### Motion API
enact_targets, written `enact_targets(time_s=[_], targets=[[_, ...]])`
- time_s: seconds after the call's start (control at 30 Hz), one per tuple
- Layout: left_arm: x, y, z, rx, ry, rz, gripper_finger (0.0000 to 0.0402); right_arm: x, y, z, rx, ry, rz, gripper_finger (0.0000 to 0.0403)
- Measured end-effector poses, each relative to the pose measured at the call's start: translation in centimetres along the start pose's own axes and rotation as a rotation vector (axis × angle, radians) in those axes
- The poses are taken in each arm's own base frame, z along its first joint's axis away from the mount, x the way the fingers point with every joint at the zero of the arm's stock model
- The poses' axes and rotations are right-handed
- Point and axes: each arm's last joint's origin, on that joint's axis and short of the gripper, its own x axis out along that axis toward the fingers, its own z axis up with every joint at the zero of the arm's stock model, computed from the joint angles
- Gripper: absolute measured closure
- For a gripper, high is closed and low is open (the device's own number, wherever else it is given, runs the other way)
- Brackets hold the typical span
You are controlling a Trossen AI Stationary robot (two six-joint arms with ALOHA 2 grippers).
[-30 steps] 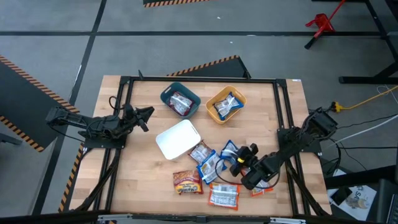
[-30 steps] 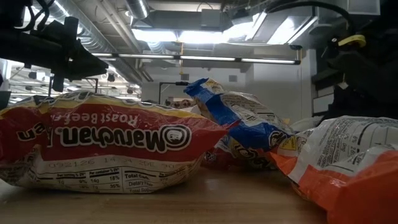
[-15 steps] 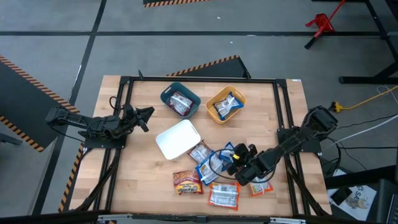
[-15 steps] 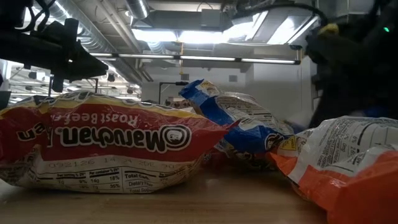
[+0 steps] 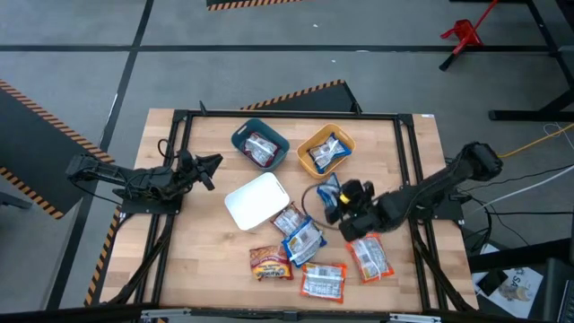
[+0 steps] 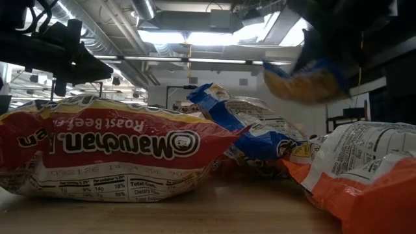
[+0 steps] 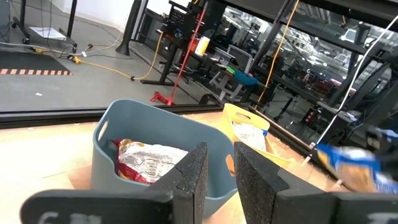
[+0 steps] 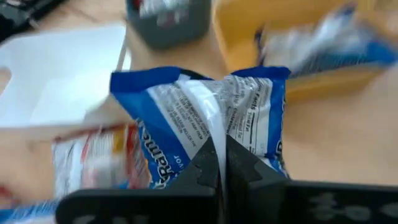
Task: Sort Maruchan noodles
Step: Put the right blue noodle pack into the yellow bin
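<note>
Several Maruchan packets lie flat on the table's near half: a white-red one (image 5: 289, 218), a blue one (image 5: 303, 240), a brown-red one (image 5: 271, 262) and two orange ones (image 5: 324, 282) (image 5: 369, 257). The teal bin (image 5: 244, 135) holds a red packet and the orange bin (image 5: 309, 142) a blue one. My right gripper (image 5: 334, 204) (image 8: 222, 163) is shut on a blue-and-white packet (image 5: 328, 190) just near of the orange bin. My left gripper (image 5: 213, 163) (image 7: 221, 171) waits at the table's left, open by a narrow gap, facing the teal bin (image 7: 143, 124). My right gripper pinches the blue-and-white packet between its two fingers by the raised seam down the middle of its back (image 8: 219, 134). The packet stands out ahead of the fingertips, crumpled. In the low view it is lifted clear (image 6: 312, 78), tilted, above the packets on the table.
A white bin (image 5: 256, 200) sits at the table's middle with no packet in it, left of my right gripper. A black frame (image 5: 287, 115) runs along the table's edges. Bare wood (image 5: 206, 251) shows at the near left.
My right gripper has moved from the near right packets toward the table's far edge and up, toward the orange bin, carrying the blue-and-white packet with it. The packet has been lifted clear of the table. An orange packet that the arm covered now shows.
</note>
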Motion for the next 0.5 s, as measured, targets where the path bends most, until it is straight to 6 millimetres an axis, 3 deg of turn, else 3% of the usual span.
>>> enact_targets(time_s=[0.2, 0.37, 0.5], targets=[[0.0, 0.0, 0.0, 0.001, 0.0, 0.001, 0.0328, 1.5, -0.9, 5.8, -0.264, -0.018, -0.045, 0.0402], [0.0, 0.0, 0.0, 0.002, 0.0, 0.001, 0.0328, 3.6, -1.6, 10.1, -0.768, 0.093, 0.077, 0.0402], [0.0, 0.0, 0.0, 0.026, 0.004, -0.007, 0.0328, 5.4, -3.3, 12.9, -1.023, 0.154, 0.191, 0.0403]])
